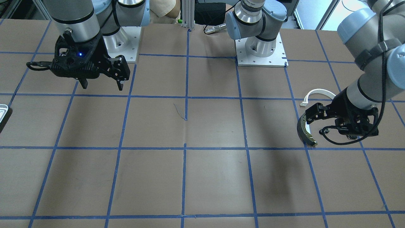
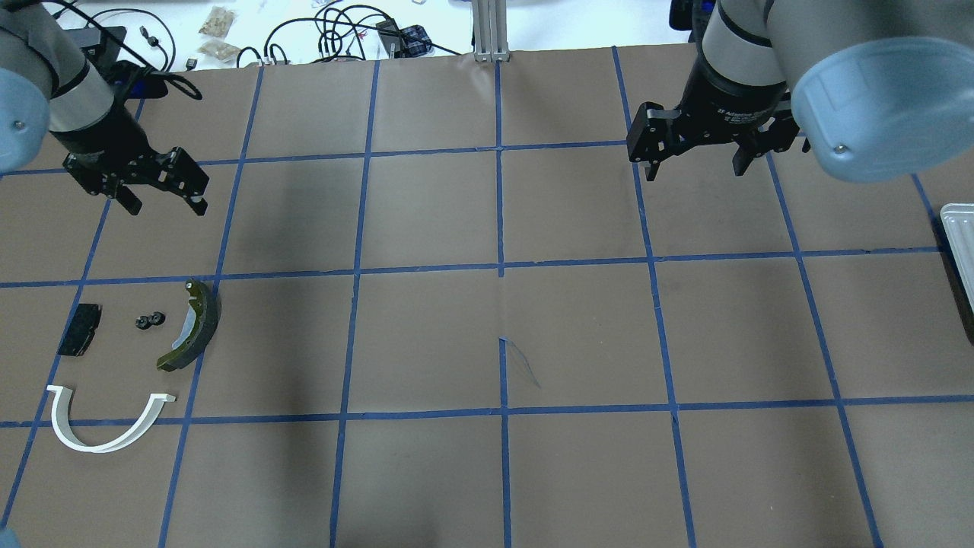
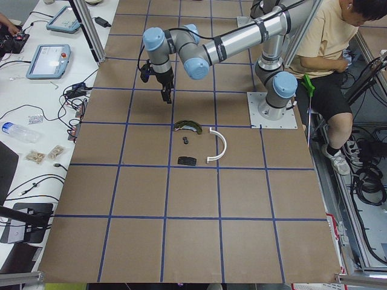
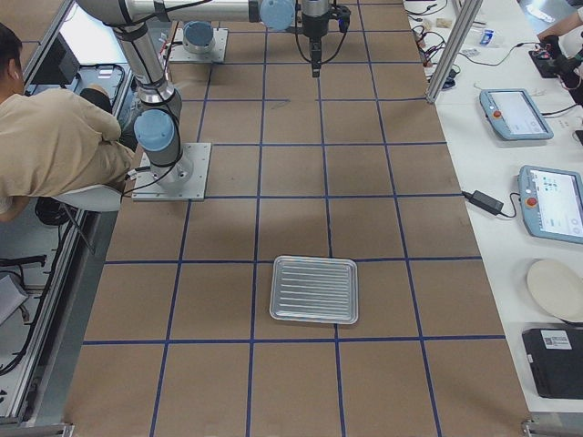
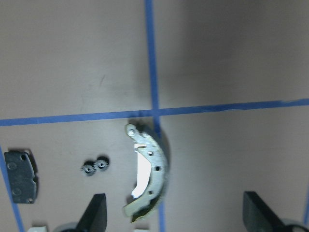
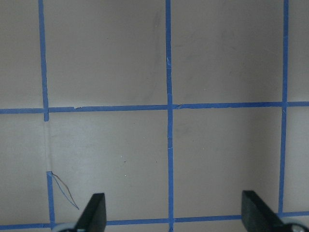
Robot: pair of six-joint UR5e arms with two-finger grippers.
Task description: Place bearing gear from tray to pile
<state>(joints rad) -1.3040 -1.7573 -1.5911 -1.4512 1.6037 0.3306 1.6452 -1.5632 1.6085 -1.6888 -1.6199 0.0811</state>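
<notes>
The bearing gear (image 2: 150, 320), two small black toothed wheels side by side, lies on the table inside the pile, between the black pad (image 2: 79, 329) and the dark brake shoe (image 2: 194, 326). The white arc (image 2: 99, 426) lies nearer the robot. The gear also shows in the left wrist view (image 5: 95, 166). My left gripper (image 2: 166, 207) is open and empty, held above the table just beyond the pile. My right gripper (image 2: 695, 171) is open and empty above bare table. The silvery tray (image 4: 314, 289) holds nothing; only its edge (image 2: 959, 228) shows in the overhead view.
Blue tape lines divide the brown table into squares. The arm bases (image 1: 261, 47) stand at the robot's side. Cables and small items (image 2: 342, 34) lie beyond the far edge. A seated person (image 3: 329, 54) is near the bases.
</notes>
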